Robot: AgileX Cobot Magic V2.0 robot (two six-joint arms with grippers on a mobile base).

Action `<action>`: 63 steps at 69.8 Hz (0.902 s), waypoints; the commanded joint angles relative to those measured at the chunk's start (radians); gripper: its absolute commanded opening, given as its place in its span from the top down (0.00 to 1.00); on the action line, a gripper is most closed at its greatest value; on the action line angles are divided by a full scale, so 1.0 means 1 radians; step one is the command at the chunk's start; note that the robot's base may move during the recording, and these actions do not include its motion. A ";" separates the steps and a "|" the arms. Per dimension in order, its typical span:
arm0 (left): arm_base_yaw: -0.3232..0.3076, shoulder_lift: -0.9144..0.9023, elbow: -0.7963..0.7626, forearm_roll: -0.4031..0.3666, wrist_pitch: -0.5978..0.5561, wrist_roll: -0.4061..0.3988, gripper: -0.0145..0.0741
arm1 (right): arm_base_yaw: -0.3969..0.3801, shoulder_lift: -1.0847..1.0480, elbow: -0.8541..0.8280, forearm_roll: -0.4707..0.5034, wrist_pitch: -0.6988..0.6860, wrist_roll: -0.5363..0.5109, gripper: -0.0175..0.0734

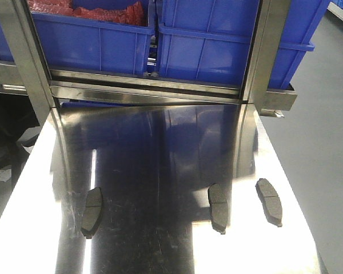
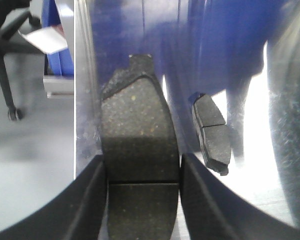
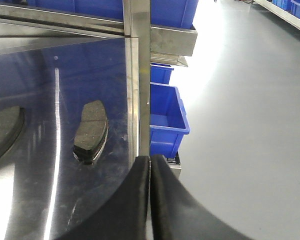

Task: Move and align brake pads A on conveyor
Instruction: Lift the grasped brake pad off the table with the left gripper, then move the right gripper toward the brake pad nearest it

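Three brake pads lie on the shiny steel tabletop (image 1: 154, 142) in the front view: one at the left (image 1: 92, 212), one right of centre (image 1: 218, 207), one near the right edge (image 1: 269, 201). Neither gripper shows there. In the left wrist view my left gripper (image 2: 142, 165) is shut on another brake pad (image 2: 137, 120), its fingers pressed to the pad's two long sides. A further pad (image 2: 211, 134) lies just to its right. My right gripper (image 3: 150, 159) is shut on nothing, over the table's right edge, with a pad (image 3: 91, 130) to its left. The conveyor is the steel tabletop itself.
Blue bins (image 1: 217, 40) sit on a steel rack behind the table, between slanted steel posts (image 1: 23, 57). A smaller blue bin (image 3: 166, 117) stands below the table's right edge, above grey floor (image 3: 240, 125). A chair base (image 2: 7, 75) stands off the left edge.
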 commanded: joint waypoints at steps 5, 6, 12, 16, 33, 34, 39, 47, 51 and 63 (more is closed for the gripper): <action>-0.006 -0.043 -0.021 -0.012 -0.103 -0.011 0.85 | -0.002 -0.003 0.003 -0.006 -0.076 0.000 0.81; -0.006 -0.043 -0.021 -0.012 -0.102 -0.011 0.85 | -0.002 -0.003 0.003 -0.006 -0.076 0.000 0.81; -0.006 -0.045 -0.021 -0.012 -0.100 -0.011 0.85 | -0.002 -0.003 0.003 -0.006 -0.075 0.000 0.81; -0.006 -0.045 -0.021 -0.012 -0.099 -0.011 0.85 | -0.002 -0.003 0.003 -0.006 -0.075 0.000 0.81; -0.006 -0.045 -0.021 -0.012 -0.098 -0.011 0.85 | -0.002 -0.002 0.003 -0.006 -0.074 0.000 0.81; -0.006 -0.045 -0.021 -0.012 -0.098 -0.011 0.85 | -0.002 -0.002 0.003 -0.006 -0.074 0.000 0.81; -0.006 -0.045 -0.021 -0.012 -0.098 -0.011 0.85 | -0.002 -0.002 0.003 -0.006 -0.074 0.000 0.81; -0.006 -0.045 -0.021 -0.012 -0.098 -0.011 0.85 | -0.002 -0.002 0.003 -0.006 -0.074 0.000 0.81; -0.006 -0.045 -0.021 -0.012 -0.098 -0.011 0.85 | -0.002 -0.002 0.003 -0.006 -0.074 0.000 0.81; -0.006 -0.045 -0.021 -0.012 -0.098 -0.011 0.85 | -0.002 -0.002 0.003 -0.006 -0.074 0.000 0.81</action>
